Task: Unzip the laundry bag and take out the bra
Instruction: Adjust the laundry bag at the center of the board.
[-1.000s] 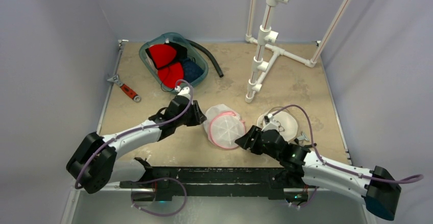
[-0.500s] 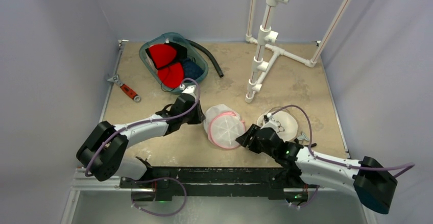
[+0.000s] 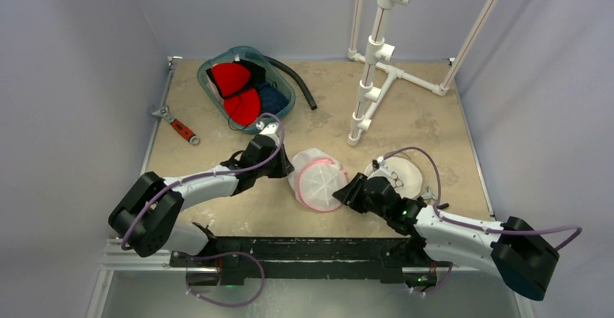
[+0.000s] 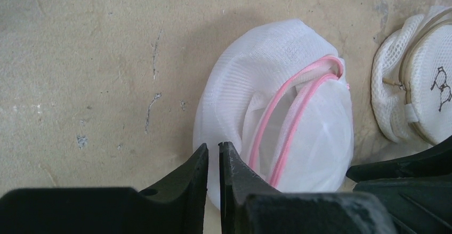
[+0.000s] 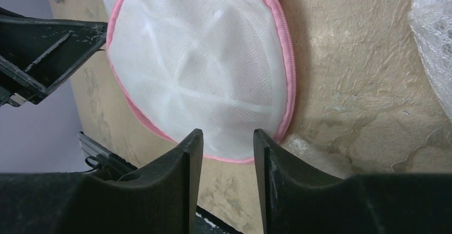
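Bag: the round white mesh laundry bag with pink zip trim [image 3: 318,182] sits mid-desk [image 3: 434,115], closer to the near edge, lying flat with its round face up.
Zip: the pink zip band [image 5: 288,74] circles the flat face and is closed along the stretch in view.
Bra: cannot be made out through the mesh.
Left fingers [image 4: 198,172]: nearly pressed together with only a thin slit between, right at the bag's left rim. Cannot tell if mesh is nipped.
Right fingers [image 5: 189,159]: spread apart, straddling the bag's near pink rim.
Right side: a second white mesh pouch [image 3: 402,175] lies just beside the right arm, so room is tight.
Left side: bare desk runs to the left edge, where a red-handled wrench [image 3: 177,124] lies.
Far left corner: a teal plastic basin of red cloth [image 3: 245,86].
Far right: a white pipe stand [image 3: 373,72].
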Controlling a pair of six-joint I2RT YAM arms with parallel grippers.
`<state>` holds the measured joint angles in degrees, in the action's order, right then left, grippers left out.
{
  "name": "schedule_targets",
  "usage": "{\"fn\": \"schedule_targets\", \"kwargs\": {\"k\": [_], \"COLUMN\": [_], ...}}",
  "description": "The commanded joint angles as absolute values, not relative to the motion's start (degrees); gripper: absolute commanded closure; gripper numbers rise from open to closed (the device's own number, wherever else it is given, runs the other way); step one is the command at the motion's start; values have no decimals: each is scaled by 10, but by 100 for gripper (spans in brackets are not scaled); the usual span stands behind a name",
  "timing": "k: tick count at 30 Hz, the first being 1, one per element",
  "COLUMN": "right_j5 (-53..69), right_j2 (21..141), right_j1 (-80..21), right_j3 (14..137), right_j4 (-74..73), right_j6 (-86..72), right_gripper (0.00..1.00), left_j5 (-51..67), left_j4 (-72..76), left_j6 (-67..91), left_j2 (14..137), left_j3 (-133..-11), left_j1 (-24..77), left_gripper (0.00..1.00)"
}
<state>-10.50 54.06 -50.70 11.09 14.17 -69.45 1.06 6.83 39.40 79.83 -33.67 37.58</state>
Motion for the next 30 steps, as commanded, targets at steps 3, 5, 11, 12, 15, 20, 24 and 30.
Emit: {"fn": "schedule_targets", "kwargs": {"k": [3, 5, 11, 12, 15, 20, 24, 30], "right_j5": [-144, -158, -149, -148, -154, -151, -133, -104], "right_j2": [480, 444, 413, 419, 434, 446, 477, 545], "right_j1": [-505, -504, -501, -501, -501, -501, -497, -493], "right_j3": [151, 143, 104, 104, 103, 97, 96, 122], "right_j4": [51, 11, 3, 7, 14, 45, 100, 159], "right_j6": [-687, -684, -702, -702, -700, -694, -692, -684], "right_gripper": [49, 46, 45, 45, 45, 46, 47, 55], "left_j5": [34, 39, 47, 47, 49, 50, 53, 62], "left_j4": [107, 114, 126, 127, 127, 127, 131, 139], "left_j6": [392, 394, 399, 400, 400, 401, 402, 409], "left_j2": [798, 795, 790, 789, 790, 788, 788, 788], "left_j3": [-311, -305, -291, -291, -290, -286, -284, -277], "left_j1": [377, 377, 378, 378, 378, 378, 379, 380], "left_gripper": [89, 90, 91, 91, 92, 92, 92, 92]}}
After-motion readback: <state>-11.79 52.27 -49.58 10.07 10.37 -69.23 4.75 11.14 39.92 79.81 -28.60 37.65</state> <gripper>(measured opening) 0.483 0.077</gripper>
